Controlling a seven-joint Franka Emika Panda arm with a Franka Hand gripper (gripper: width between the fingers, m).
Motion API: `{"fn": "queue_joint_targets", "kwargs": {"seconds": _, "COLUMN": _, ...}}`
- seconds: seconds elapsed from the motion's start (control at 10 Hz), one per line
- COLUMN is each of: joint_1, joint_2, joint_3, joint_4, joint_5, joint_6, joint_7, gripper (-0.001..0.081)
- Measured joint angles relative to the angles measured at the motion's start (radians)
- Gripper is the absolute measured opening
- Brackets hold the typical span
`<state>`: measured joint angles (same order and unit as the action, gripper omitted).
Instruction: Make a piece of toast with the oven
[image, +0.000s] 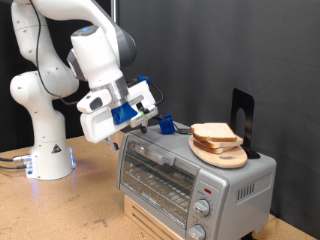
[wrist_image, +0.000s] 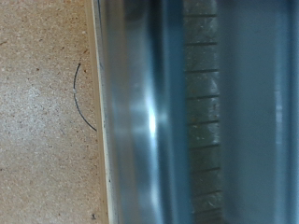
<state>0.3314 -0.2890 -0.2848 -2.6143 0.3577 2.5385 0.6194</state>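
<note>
The silver toaster oven stands at the exterior view's bottom middle, with a glass door, a wire rack behind it and two round knobs at its right. Several pale bread slices with tan crusts are stacked on a round wooden board on top of the oven. My gripper hangs just over the oven's top near its left end, to the left of the bread and apart from it. No slice shows between the fingers. In the wrist view the oven's shiny metal and the table show; no fingers or bread appear.
The oven sits on a low wooden box on the chipboard table. A black upright object stands behind the bread. The arm's white base is at the left. A thin dark curved line lies on the table beside the oven.
</note>
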Motion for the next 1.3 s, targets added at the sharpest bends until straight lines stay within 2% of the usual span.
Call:
{"fn": "queue_joint_targets", "kwargs": {"seconds": 0.2, "joint_1": 0.0, "joint_2": 0.031, "joint_3": -0.003, "joint_4": -0.003, "joint_5": 0.005, "joint_6": 0.013, "joint_7": -0.021, "gripper": 0.0806}}
{"fn": "queue_joint_targets", "kwargs": {"seconds": 0.5, "joint_1": -0.021, "joint_2": 0.029, "joint_3": -0.033, "joint_4": -0.017, "joint_5": -0.011, "joint_6": 0.025, "joint_7": -0.088, "gripper": 0.0806}}
{"fn": "queue_joint_targets", "kwargs": {"seconds": 0.7, "joint_1": -0.081, "joint_2": 0.033, "joint_3": -0.043, "joint_4": -0.027, "joint_5": -0.092, "joint_6": 0.057, "joint_7": -0.076, "gripper": 0.0806}}
{"fn": "queue_joint_targets", "kwargs": {"seconds": 0.9, "joint_1": -0.141, "joint_2": 0.07, "joint_3": -0.046, "joint_4": -0.033, "joint_5": -0.163, "joint_6": 0.112, "joint_7": -0.04, "gripper": 0.0806}}
{"fn": "queue_joint_targets", "kwargs": {"seconds": 1.1, "joint_1": -0.181, "joint_2": 0.138, "joint_3": -0.054, "joint_4": -0.016, "joint_5": -0.194, "joint_6": 0.155, "joint_7": -0.028, "gripper": 0.0806}}
{"fn": "queue_joint_targets", "kwargs": {"seconds": 1.3, "joint_1": -0.203, "joint_2": 0.219, "joint_3": -0.066, "joint_4": 0.002, "joint_5": -0.201, "joint_6": 0.196, "joint_7": -0.028, "gripper": 0.0806}}
